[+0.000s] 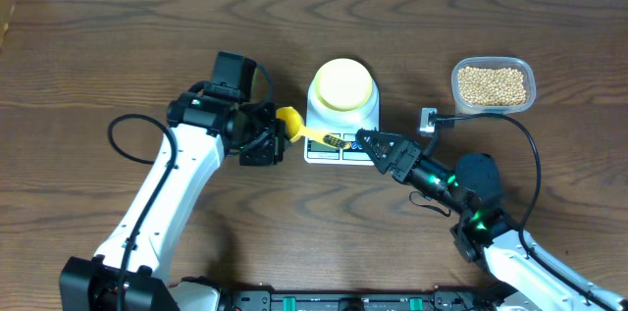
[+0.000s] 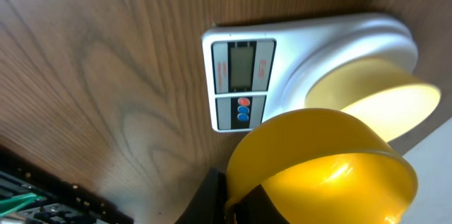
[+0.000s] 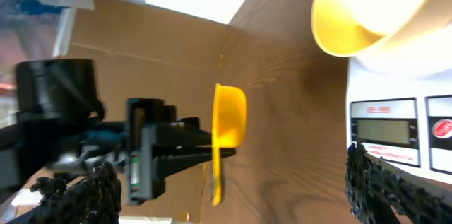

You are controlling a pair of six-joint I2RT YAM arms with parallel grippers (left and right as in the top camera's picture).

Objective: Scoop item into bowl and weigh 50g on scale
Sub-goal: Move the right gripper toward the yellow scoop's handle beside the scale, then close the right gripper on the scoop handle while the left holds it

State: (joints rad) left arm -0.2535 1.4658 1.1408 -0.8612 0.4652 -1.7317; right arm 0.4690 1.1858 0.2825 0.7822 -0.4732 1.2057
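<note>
The pale yellow bowl (image 1: 342,84) stands on the white scale (image 1: 316,150), and no beans show inside it (image 3: 353,19). The beans (image 1: 493,85) fill a clear tub at the back right. My left gripper (image 1: 267,139) is shut on a bright yellow scoop (image 1: 290,123) just left of the scale, with the scoop's cup (image 2: 325,167) filling the left wrist view beside the scale's display (image 2: 244,67). My right gripper (image 1: 369,141) is open and points at the free end of the scoop's handle (image 3: 217,192), apart from it.
The clear tub (image 1: 531,95) sits well right of the scale. A small camera with a black cable (image 1: 429,120) is mounted on my right arm. Bare wooden table surrounds the scale.
</note>
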